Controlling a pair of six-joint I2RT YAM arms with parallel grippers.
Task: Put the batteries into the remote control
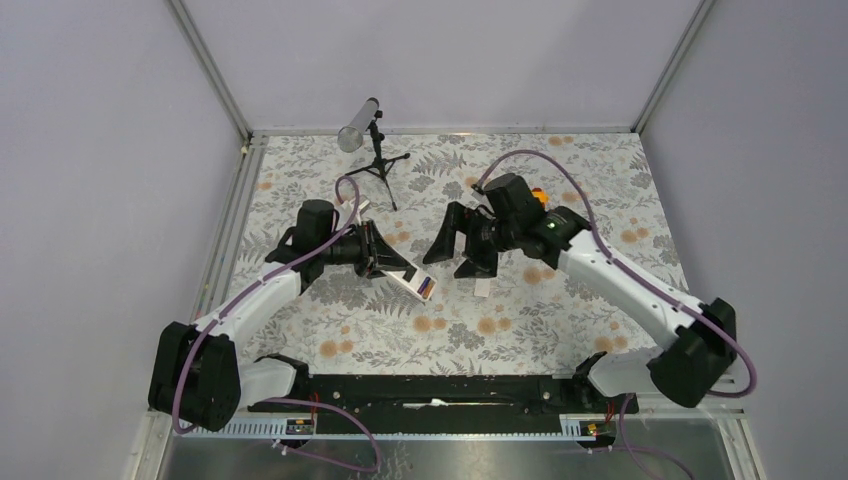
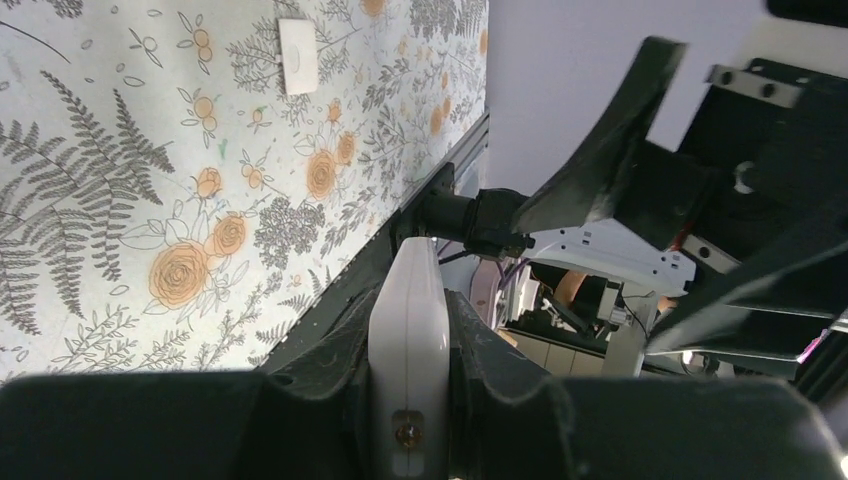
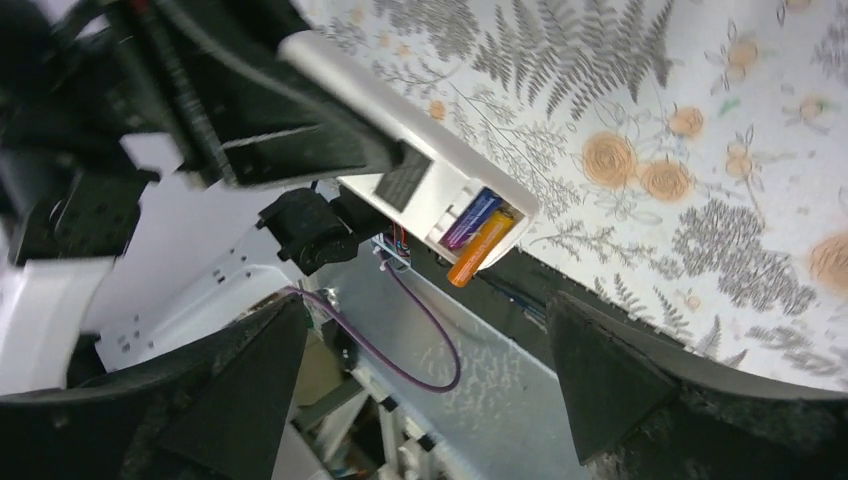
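My left gripper [image 1: 393, 262] is shut on the remote control [image 1: 415, 280] and holds it edge-on above the table; its white edge shows between my fingers in the left wrist view [image 2: 408, 370]. In the right wrist view the remote [image 3: 400, 150] has its back compartment open. The blue-purple battery [image 3: 470, 218] lies inside it. The orange battery [image 3: 482, 245] sits beside it, tilted, with one end sticking out past the remote's long side. My right gripper [image 1: 458, 255] is open and empty, just right of the remote [image 3: 430, 400].
A small white battery cover [image 1: 482, 288] lies on the floral cloth below my right gripper, also in the left wrist view [image 2: 297, 57]. Something small and orange shows at my right gripper's wrist. A small tripod with a grey tube [image 1: 372, 145] stands at the back.
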